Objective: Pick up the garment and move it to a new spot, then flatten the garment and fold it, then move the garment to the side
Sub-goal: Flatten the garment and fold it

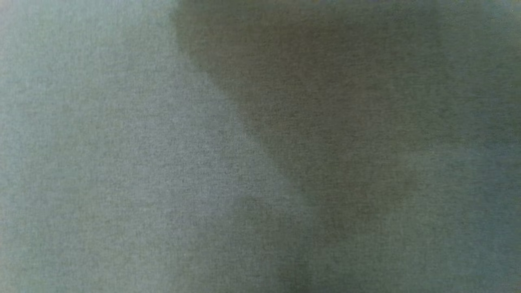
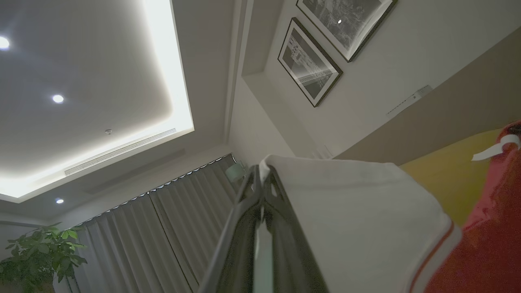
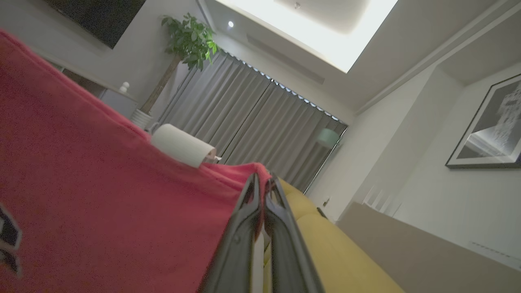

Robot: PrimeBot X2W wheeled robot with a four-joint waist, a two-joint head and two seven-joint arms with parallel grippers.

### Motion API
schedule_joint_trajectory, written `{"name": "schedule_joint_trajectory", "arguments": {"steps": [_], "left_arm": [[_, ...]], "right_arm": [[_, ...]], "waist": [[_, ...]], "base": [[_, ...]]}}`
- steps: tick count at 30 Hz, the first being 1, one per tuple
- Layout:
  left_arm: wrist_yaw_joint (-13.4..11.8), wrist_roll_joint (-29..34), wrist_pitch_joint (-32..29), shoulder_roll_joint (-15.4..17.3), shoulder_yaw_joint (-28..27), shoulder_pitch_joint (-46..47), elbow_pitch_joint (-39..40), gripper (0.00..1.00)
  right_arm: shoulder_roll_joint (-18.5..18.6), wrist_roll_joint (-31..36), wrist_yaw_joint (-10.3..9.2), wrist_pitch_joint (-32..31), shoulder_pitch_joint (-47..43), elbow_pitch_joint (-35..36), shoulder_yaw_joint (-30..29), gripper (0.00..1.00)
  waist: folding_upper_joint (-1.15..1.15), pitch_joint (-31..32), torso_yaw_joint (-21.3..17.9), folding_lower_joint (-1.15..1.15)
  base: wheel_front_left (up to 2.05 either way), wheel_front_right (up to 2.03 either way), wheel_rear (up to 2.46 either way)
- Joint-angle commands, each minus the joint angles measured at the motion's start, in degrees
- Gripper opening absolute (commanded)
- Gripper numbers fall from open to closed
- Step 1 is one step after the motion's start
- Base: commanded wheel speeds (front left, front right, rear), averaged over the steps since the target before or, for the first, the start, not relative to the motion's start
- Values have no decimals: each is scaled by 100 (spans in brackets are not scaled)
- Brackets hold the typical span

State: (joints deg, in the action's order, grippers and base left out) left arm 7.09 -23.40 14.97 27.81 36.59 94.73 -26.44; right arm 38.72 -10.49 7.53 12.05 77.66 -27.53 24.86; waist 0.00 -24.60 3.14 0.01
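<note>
Now the garment [image 2: 366, 211] hangs between both arms, lifted high enough that each wrist camera looks up toward the ceiling [image 2: 93, 81].

In the left wrist view, the left tool [image 2: 262, 171] is clenched on the garment. Its two dark fingers meet at the tips and pinch the top corner of a white sleeve. From that pinch the white cloth spreads away toward 4 o'clock, ending in a red-striped hem. The red body lies beyond it at 3 o'clock, with a white tag [image 2: 494, 150] near its upper edge.

In the right wrist view, the right tool [image 3: 262, 181] is likewise clenched on the garment [image 3: 101, 183], gripping the red edge right at the fingertips. The red cloth stretches from the tips toward 9 o'clock and drops to 7 o'clock. A white roll of cloth [image 3: 183, 150] sits on its top edge at about 10 o'clock from the tips; what part it is cannot be told.

In the head view, the surface below fills the picture, blurred and grey-green, with a darker shadow running from 12 toward 6 o'clock.

Behind are grey curtains [image 3: 252, 126], a plant [image 3: 189, 38] and a yellow cushion [image 3: 325, 244].
</note>
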Motion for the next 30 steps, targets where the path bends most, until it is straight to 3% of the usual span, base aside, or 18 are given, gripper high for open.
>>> {"name": "schedule_joint_trajectory", "arguments": {"steps": [1,10,16,24,30], "left_arm": [[22,-52,1,236,-176,-85,225,0],[38,-242,2,742,176,-1732,1169,0],[38,-153,2,978,-6,-3375,1890,0],[-118,-162,3,1162,-195,-5926,2489,0],[-176,-298,3,1128,-151,-7330,2790,0]], "right_arm": [[-1,-9,-4,59,-63,-40,62,0],[15,-207,-4,248,-772,-607,309,0],[25,-430,-4,289,-1848,-698,264,0],[-49,-732,-4,294,-3834,-44,-352,0],[-208,-574,-4,294,-5341,478,-775,0]], "waist": [[0,-140,54,-1],[0,-376,98,-1],[0,-244,20,-1],[0,308,-188,-1],[0,698,-258,-1]], "base": [[0,0,0],[0,0,0],[0,0,0],[0,0,0],[0,0,0]]}}
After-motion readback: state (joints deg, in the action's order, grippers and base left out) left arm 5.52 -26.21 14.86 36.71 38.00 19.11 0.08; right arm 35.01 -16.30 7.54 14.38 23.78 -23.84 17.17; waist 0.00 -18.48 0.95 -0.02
